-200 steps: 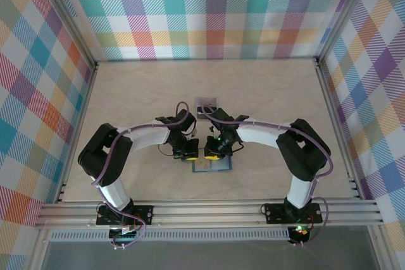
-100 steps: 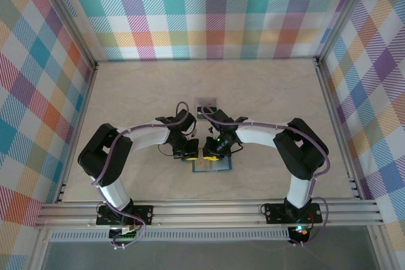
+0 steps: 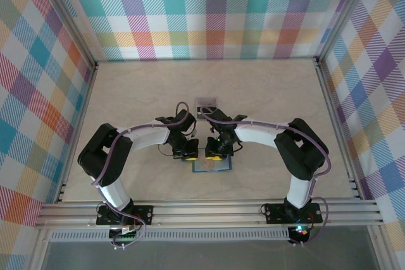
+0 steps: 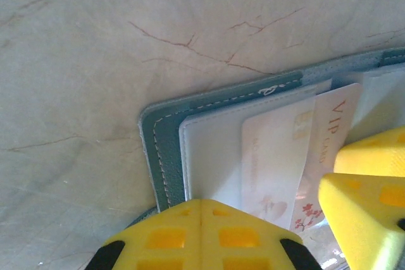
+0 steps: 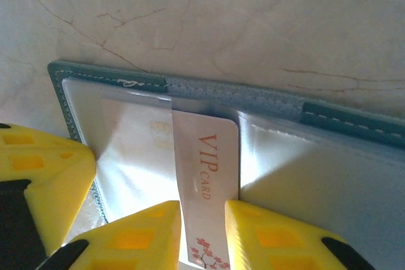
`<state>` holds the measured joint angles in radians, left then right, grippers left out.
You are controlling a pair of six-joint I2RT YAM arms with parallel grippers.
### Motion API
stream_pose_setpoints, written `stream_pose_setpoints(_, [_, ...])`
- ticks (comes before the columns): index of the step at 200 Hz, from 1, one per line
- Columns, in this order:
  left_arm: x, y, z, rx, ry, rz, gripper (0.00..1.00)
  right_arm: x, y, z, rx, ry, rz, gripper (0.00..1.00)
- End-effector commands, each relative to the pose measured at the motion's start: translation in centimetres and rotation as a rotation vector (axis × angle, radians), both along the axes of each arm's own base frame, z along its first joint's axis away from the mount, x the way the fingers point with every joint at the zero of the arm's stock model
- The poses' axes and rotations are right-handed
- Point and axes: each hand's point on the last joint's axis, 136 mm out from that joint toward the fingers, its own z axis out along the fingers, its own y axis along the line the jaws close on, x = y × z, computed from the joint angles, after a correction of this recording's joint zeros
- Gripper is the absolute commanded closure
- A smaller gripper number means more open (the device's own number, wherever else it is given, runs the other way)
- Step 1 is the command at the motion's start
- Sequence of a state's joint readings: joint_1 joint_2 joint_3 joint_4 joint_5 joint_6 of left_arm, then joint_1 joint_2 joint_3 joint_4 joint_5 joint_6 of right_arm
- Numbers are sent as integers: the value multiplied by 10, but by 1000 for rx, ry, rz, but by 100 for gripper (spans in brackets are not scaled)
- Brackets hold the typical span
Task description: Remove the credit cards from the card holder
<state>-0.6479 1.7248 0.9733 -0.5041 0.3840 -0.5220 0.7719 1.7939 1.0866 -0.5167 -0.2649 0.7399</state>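
One holder [image 5: 209, 86] shows one card [image 4: 272, 150]; left gripper [image 4: 199, 210], fingers shut, points down at its edge, right gripper [image 5: 202, 219] slightly parted astride the VIP card [image 5: 205, 169].

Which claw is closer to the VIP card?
Right. The right claw straddles the VIP card, one finger each side; the left claw, shut, sits off to its side over the card holder.

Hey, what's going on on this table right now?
A robot is working on an open teal card holder lying flat on the table. The left gripper, shut, rests at its left edge, seemingly pinning it. The right gripper straddles a VIP card poking from a sleeve; whether it grips is unclear. Its other half sits tucked inside; a loose card lies farther out.
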Motion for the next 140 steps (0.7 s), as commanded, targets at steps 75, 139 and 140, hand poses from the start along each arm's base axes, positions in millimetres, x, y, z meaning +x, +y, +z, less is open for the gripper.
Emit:
stream_pose_setpoints(75, [-13,-11,6,46,14,-60,100,-3,-9,-7,-11,16,-4,73])
stream_pose_setpoints(139, [-18,7,-16,190,39,-92,100,-5,3,-8,119,44,-13,73])
stream_pose_setpoints(140, [-18,7,-16,193,40,-94,100,-4,4,-7,125,43,-13,73])
